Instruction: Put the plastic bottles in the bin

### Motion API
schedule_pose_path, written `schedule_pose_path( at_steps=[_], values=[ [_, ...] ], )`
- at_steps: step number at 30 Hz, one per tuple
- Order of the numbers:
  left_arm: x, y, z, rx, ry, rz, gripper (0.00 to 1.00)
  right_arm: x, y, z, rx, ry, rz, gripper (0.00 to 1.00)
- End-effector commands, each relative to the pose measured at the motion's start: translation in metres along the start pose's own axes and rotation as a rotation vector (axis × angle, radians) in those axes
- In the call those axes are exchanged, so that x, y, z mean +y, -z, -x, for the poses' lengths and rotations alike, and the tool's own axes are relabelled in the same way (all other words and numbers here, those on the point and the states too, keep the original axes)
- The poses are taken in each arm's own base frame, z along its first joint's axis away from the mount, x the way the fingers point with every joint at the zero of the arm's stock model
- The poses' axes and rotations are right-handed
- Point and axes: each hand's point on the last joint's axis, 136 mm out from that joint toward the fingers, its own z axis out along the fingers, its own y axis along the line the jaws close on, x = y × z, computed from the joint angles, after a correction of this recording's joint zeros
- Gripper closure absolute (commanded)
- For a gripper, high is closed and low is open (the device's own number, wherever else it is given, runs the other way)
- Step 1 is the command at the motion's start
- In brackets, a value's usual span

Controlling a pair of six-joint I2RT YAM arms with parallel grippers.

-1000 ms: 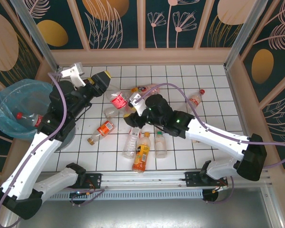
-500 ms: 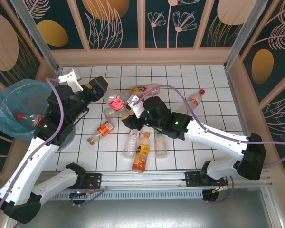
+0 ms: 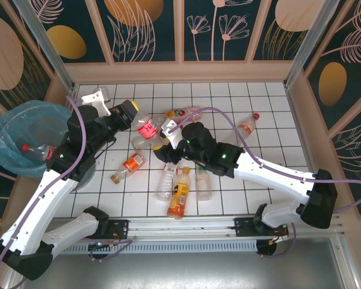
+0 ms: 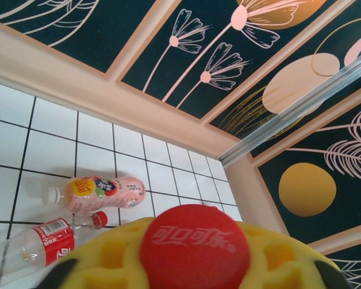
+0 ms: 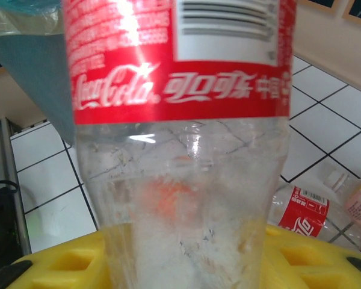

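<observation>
Left wrist view cuts off most of the red-label bottle (image 3: 147,127). Only its red cap (image 4: 194,245) shows, wedged between the yellow pads (image 4: 111,256), so the left gripper (image 3: 134,113) is clenched on the cap end.

From above, that bottle hangs over the tiles left of centre, well to the right of the bin (image 3: 9,123), and its lower end is hidden behind the right gripper (image 3: 163,138). In the right wrist view the bottle body rises from between that gripper's yellow pads, with its top out of frame. Whether those pads are pressing on it cannot be told.

Counting bottles:
- One lies in the bin, the red-capped bottle (image 3: 37,150).
- One is held in the air.
- At least seven lie on the tiles:
  - a pink bottle (image 4: 105,191)
  - a small red-label one (image 4: 45,241) just beside it
  - a red-capped one (image 3: 248,124) well off to the right
  - an orange-label one (image 3: 131,163)
  - a front row of three: a clear bottle (image 3: 166,179), a yellow-orange bottle (image 3: 180,191) and a green-capped bottle (image 3: 203,183)

A clear shape under the held bottle may be one more, but it is too hidden to tell.
</observation>
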Motion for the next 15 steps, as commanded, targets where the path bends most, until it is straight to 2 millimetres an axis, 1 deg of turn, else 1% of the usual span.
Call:
schedule_pose_path(
  at_steps=[1,2,3,4,5,7,8,10,11,13,15],
  values=[
    [-0.013,0.013,0.021,-0.058,-0.040,-0.006,1.00,0.008,0.019,0.040,-0.127,0.019,0.014,0.40],
    [-0.015,0.018,0.028,-0.077,-0.057,0.007,1.00,0.006,0.020,0.044,-0.146,0.022,0.001,0.30],
    [-0.017,0.026,0.038,-0.102,-0.081,0.030,1.00,0.007,0.023,0.051,-0.172,0.023,-0.004,0.19],
    [-0.017,0.035,0.050,-0.130,-0.109,0.066,1.00,0.008,0.024,0.058,-0.194,0.024,-0.001,0.09],
    [-0.015,0.048,0.064,-0.170,-0.145,0.125,1.00,0.010,0.026,0.065,-0.220,0.026,0.003,0.01],
    [-0.009,0.080,0.094,-0.263,-0.208,0.246,1.00,0.015,0.028,0.079,-0.262,0.040,0.018,0.01],
    [-0.008,0.099,0.109,-0.307,-0.239,0.303,1.00,0.019,0.028,0.083,-0.275,0.052,0.033,0.01],
    [-0.003,0.133,0.131,-0.371,-0.292,0.413,1.00,0.026,0.024,0.090,-0.291,0.076,0.058,0.01],
    [0.002,0.150,0.141,-0.405,-0.316,0.483,1.00,0.030,0.021,0.090,-0.291,0.091,0.073,0.01],
    [0.018,0.183,0.154,-0.443,-0.366,0.647,1.00,0.036,0.011,0.086,-0.278,0.123,0.087,0.01],
    [0.022,0.219,0.170,-0.522,-0.373,0.745,1.00,0.043,0.000,0.083,-0.252,0.147,0.098,0.01]
  ],
)
